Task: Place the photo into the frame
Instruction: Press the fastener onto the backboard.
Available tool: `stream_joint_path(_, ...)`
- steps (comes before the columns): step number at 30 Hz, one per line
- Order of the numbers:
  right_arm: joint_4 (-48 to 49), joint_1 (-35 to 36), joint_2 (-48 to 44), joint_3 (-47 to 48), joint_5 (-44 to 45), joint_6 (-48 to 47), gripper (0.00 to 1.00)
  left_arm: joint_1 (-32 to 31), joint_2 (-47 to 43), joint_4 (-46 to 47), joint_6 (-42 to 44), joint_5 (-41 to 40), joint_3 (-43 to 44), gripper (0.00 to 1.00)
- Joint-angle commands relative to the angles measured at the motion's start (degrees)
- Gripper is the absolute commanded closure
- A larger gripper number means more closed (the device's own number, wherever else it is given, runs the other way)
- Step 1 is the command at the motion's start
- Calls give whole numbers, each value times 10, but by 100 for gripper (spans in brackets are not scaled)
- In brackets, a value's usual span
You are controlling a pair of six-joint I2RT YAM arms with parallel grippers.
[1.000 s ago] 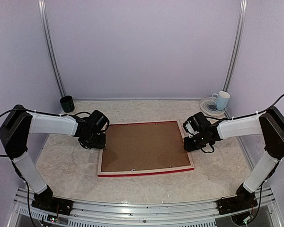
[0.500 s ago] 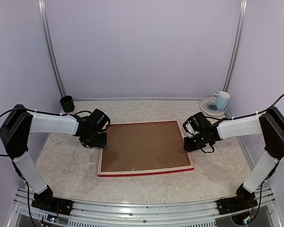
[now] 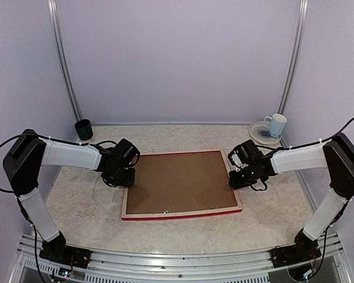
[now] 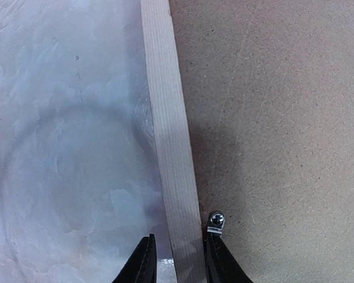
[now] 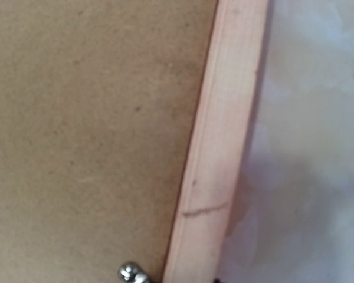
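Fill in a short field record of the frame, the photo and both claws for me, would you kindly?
frame: lying face down, pale wood back up, red edge toward the arm bases
backing board: seated inside the frame
photo: not in view
left claw: astride the left rail, contact unclear
right claw: over the right rail, fingers barely visible
background: dark mug rear left, pale mug on plate rear right

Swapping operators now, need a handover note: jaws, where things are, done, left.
Left gripper: jaws astride the frame's left rail, grip unclear.
Right gripper: at the right rail, jaws not visible.
Frame lies face down on the table, backing board seated in it.
Photo: not in sight, possibly under the board.
Left to do: confirm photo is in, secure the board.
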Motion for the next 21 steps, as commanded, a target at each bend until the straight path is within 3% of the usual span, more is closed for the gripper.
stream_joint_path(1, -9, 5, -7, -12, 7, -10, 78, -6, 19, -11, 0, -7, 9, 71)
stream_joint_path(21, -10, 6, -5, -10, 5, -12, 78, -21, 37, -65, 5, -23, 10, 75)
